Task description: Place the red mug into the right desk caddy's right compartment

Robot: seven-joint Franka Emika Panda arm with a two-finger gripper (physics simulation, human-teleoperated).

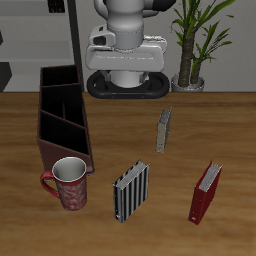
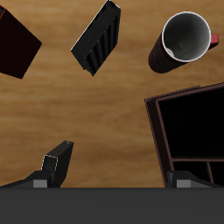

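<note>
1. The two-finger gripper (image 2: 112, 179) hangs high above the wooden table (image 1: 200, 130), its jaws set wide apart, holding and touching nothing.
2. The red speckled mug with a light grey inside (image 1: 69, 183) stands upright on the table, well apart from the gripper, near the front edge.
3. It sits just beside the near end of the long dark maroon-brown desk caddy (image 1: 62, 115).
4. A black-and-white striped book (image 1: 131, 191) stands beside the mug.
</note>
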